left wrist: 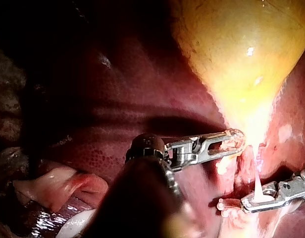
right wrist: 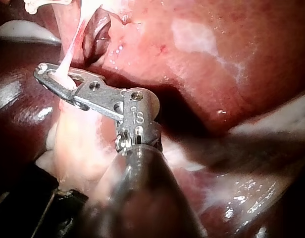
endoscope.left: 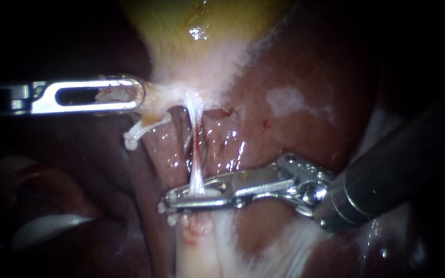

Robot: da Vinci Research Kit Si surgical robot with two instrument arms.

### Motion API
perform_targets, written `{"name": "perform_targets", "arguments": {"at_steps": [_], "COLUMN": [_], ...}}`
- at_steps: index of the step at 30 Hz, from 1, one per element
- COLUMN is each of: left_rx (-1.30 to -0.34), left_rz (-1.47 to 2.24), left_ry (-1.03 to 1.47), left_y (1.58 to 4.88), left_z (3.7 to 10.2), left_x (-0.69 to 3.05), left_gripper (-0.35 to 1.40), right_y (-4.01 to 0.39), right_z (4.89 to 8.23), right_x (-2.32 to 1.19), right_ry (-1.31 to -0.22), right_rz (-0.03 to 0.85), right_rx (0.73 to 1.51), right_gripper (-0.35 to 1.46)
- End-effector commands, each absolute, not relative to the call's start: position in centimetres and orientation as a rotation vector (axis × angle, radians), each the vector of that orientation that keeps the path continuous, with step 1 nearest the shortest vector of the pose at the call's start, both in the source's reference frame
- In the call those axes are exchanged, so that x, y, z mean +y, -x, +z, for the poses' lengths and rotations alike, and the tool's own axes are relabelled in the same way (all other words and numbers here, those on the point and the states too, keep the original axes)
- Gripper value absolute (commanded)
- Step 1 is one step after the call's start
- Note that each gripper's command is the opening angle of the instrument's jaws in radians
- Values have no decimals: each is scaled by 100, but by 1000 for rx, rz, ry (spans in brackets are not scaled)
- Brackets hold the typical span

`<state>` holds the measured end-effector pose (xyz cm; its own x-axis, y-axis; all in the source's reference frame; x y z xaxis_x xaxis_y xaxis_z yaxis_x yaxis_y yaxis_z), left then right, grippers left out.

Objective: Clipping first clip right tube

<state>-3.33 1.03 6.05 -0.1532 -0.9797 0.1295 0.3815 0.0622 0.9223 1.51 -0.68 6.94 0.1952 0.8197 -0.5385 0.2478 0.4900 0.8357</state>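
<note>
**Right instrument clamped across the thin tube under the gallbladder**

Nearest, the hinged steel right instrument (endoscope.left: 168, 202) has its end effector closed on the thin, wet white tube (endoscope.left: 197, 177), jaws pressing it from both sides low over the glistening dark-red liver (endoscope.left: 294, 67). The tube looks soft, slippery and easily torn, best taken square across its bare length, without pulling. Beyond, the slotted silver left instrument (endoscope.left: 139, 95) grips the pale neck of the yellow gallbladder (endoscope.left: 197, 20), and the tube is stretched taut between them.
</note>
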Motion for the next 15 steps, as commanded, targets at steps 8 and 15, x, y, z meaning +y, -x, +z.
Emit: {"name": "perform_targets", "arguments": {"at_steps": [8, 15], "left_rx": [-1085, -1085], "left_rz": [-1419, -1419], "left_ry": [-763, -763], "left_y": [332, 332], "left_z": [606, 606], "left_x": [103, 103], "left_gripper": [-35, -35], "right_y": [-151, -151], "right_z": [694, 695], "right_x": [-68, -67], "right_ry": [-1032, -1031], "right_rz": [522, 523], "right_rx": [1357, 1357], "right_gripper": [-35, -35]}}
